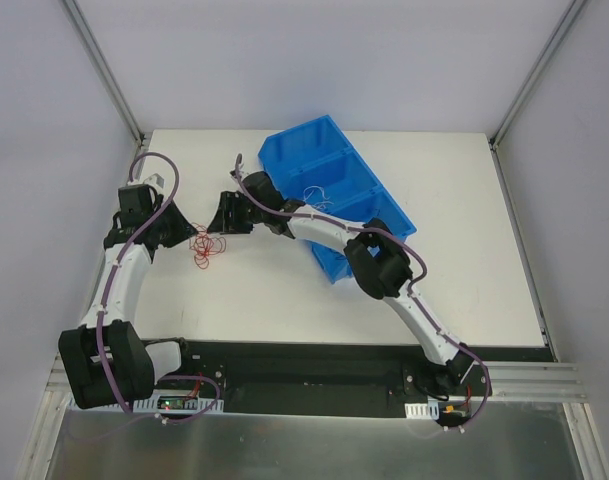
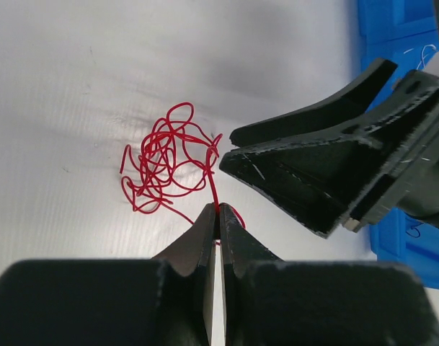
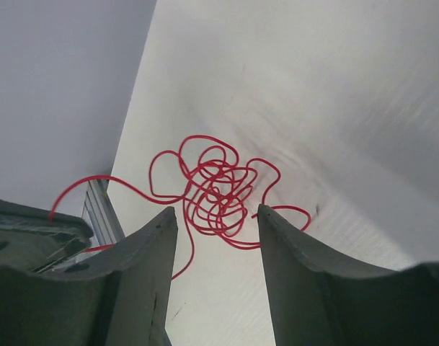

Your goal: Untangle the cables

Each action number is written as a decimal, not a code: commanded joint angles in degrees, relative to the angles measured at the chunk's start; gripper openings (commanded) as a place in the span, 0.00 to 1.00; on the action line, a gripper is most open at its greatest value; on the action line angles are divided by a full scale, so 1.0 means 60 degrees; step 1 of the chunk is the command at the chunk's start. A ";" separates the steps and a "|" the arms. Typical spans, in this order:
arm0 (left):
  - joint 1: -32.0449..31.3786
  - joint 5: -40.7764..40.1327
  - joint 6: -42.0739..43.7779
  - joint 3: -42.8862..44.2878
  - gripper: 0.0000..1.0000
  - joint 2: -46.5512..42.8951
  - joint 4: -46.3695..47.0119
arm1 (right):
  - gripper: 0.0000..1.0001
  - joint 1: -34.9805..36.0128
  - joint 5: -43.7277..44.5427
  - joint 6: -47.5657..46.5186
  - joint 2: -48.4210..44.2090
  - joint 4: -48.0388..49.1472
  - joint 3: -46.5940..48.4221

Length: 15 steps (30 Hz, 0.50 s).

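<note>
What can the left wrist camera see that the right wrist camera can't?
Only the left wrist view: the right gripper seen from outside, and the blue bin. Only the right wrist view: the wall, and the right gripper's open fingers framing the red wire. Both: the left gripper with a strand of the red wire, and the red wire tangled on the white table.

- The cable tangle (image 2: 165, 162) lies on the table (image 1: 284, 300), just ahead of the left gripper (image 2: 218, 216), and one strand runs back between that gripper's pressed-together fingers.
- The right gripper (image 3: 215, 216) faces the left gripper across the tangle, which lies ahead of its parted fingers.
- The bin (image 1: 296, 150) sits on the table behind the right gripper.
</note>
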 commanded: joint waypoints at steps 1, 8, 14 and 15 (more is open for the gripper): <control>-0.0041 0.0026 0.0299 -0.0080 0.00 -0.0345 0.0256 | 0.50 0.0120 0.0161 0.0371 0.0255 -0.0119 0.0566; -0.0041 0.0084 0.0358 -0.0080 0.00 -0.0521 0.0344 | 0.48 0.0457 0.0234 0.0445 0.0519 -0.0090 0.0816; -0.0026 0.0231 0.0343 -0.0095 0.00 -0.0550 0.0388 | 0.51 0.0648 0.0337 0.0372 0.0679 0.0086 0.0888; -0.0040 0.0260 0.0343 -0.0095 0.00 -0.0550 0.0417 | 0.52 0.0662 0.0264 0.0416 0.0767 0.0115 0.0990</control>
